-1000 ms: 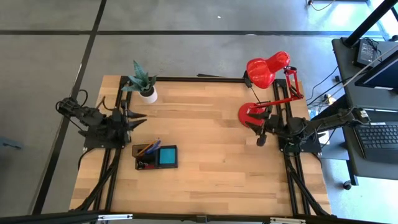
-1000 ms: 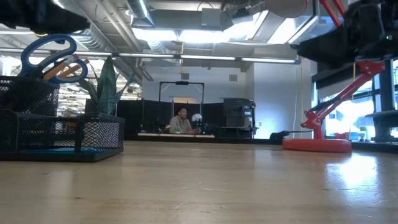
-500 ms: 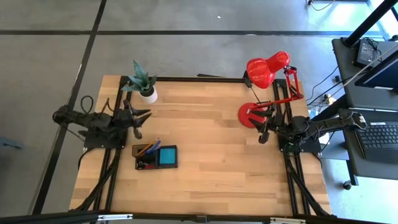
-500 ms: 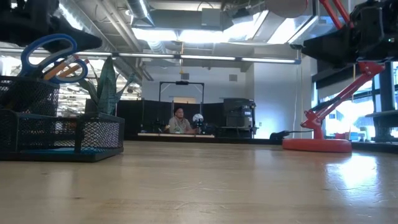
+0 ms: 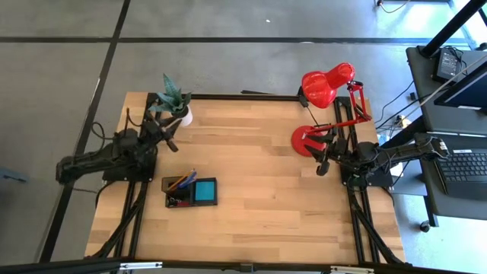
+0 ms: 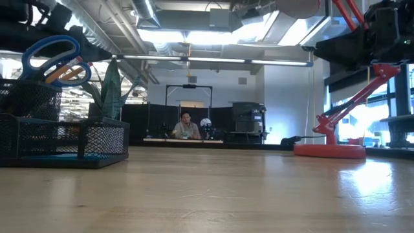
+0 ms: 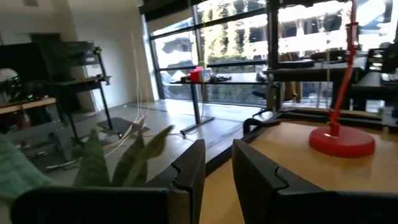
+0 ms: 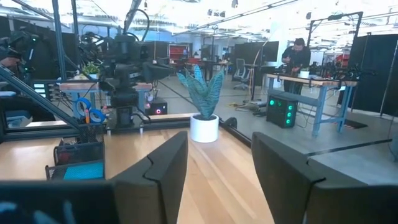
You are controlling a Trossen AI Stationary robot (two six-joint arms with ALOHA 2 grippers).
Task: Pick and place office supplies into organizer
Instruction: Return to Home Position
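Observation:
The black mesh organizer stands on the wooden table, left of centre. It holds the blue-handled scissors, orange pencils and a blue sticky-note pad. It also shows in the right wrist view as the organizer. My left gripper hovers beyond the organizer, next to the potted plant, and points toward the table's far right. It is open by a narrow gap and holds nothing. My right gripper hovers at the right by the lamp base, open and empty.
A potted green plant stands at the far left corner, close to my left gripper. A red desk lamp has its base at the far right, next to my right gripper. Bare tabletop lies between the arms.
My left arm has swung round. Its gripper, which pointed toward the table's right edge, has turned toward the far edge and the plant and sunk a little, while the arm's rear has swept toward the near left. Its finger gap looks the same.

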